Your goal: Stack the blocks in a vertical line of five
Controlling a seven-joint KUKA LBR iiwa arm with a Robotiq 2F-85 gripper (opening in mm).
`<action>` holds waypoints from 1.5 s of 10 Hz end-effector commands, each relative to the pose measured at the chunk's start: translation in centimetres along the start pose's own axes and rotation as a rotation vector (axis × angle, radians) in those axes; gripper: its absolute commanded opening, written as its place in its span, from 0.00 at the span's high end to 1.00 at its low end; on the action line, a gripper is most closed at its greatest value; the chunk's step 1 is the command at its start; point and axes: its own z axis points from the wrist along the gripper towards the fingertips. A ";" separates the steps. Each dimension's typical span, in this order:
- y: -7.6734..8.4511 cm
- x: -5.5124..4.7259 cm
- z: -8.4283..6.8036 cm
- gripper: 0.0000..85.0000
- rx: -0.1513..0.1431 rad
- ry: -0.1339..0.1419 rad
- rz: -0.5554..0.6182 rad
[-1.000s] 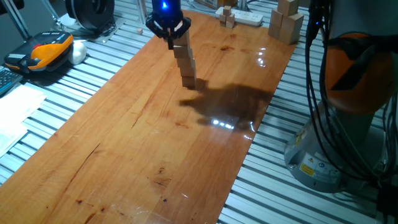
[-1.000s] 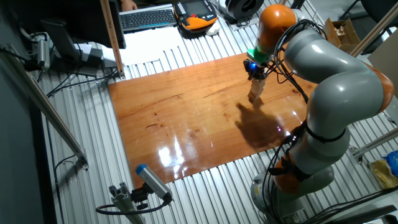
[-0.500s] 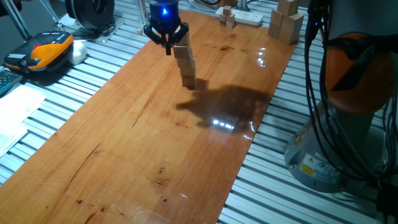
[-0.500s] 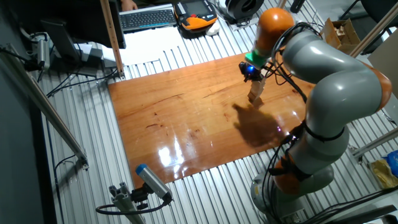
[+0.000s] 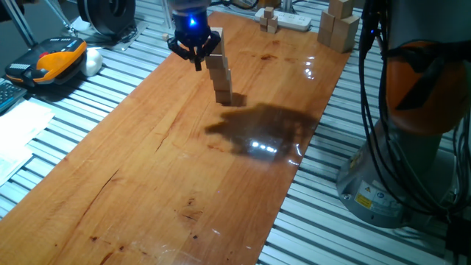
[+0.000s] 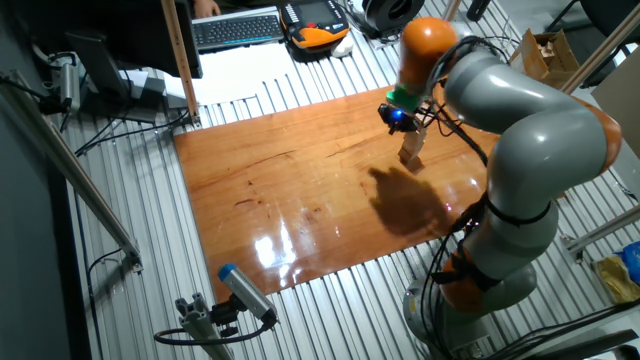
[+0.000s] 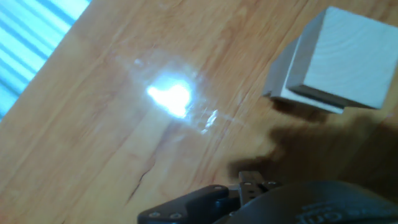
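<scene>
The blocks [image 5: 222, 79] stand as one slightly crooked tower of several light-tan cubes on the wooden board [image 5: 169, 162], toward its far end. In the other fixed view the tower [image 6: 412, 150] sits just under the arm's wrist. My gripper [image 5: 196, 59] hovers just left of the tower's top, apart from it, closed with nothing between its fingers. It shows again as the gripper [image 6: 397, 118] beside the tower. The hand view looks down past the top cube [image 7: 345, 59] at the upper right; my gripper fingers show at the bottom there.
Larger pale wooden blocks [image 5: 338, 26] and a white power strip [image 5: 288, 20] with tiny wooden pieces [image 5: 269, 22] lie at the board's far end. An orange-black device [image 5: 53, 59] rests on the slatted table at left. The robot base [image 5: 416, 118] stands at right.
My gripper has moved slightly down and left beside the top of the tower, leaving the top cube standing there. The tower itself has not moved.
</scene>
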 end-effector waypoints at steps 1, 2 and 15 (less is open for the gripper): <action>0.1 0.2 0.2 1.00 0.000 -0.005 -0.009; 0.2 0.3 0.5 1.00 0.000 -0.001 -0.011; 0.3 2.6 2.4 1.00 0.020 -0.005 -0.061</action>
